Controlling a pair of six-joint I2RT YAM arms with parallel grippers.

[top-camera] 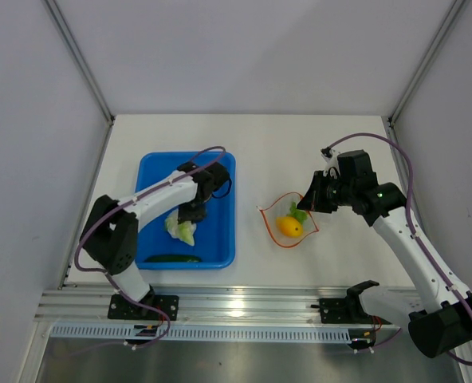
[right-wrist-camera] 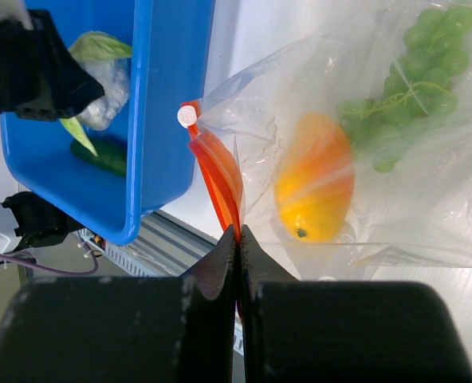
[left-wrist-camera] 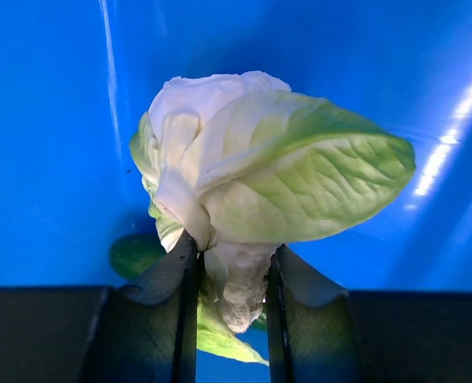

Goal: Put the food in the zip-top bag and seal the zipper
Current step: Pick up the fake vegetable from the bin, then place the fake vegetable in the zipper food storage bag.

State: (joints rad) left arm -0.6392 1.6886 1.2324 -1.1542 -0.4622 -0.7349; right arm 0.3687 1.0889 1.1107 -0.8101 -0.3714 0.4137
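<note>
Our left gripper [left-wrist-camera: 230, 315] pinches the cabbage head [left-wrist-camera: 268, 175] by its stem, leaves fanning ahead. Our right gripper [right-wrist-camera: 237, 235] clamps the zipper [right-wrist-camera: 218, 174], zip-top bag [right-wrist-camera: 451, 215] just beyond; we should hold its mouth wide for the cabbage.

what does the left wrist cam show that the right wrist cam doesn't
Only left wrist: the left end effector clamped on the cabbage by its base, close up. Only right wrist: the right end effector pinching the zipper of the zip-top bag, with the orange-yellow fruit and grape bunch inside. Both: the cabbage, the cucumber and the blue tray.
</note>
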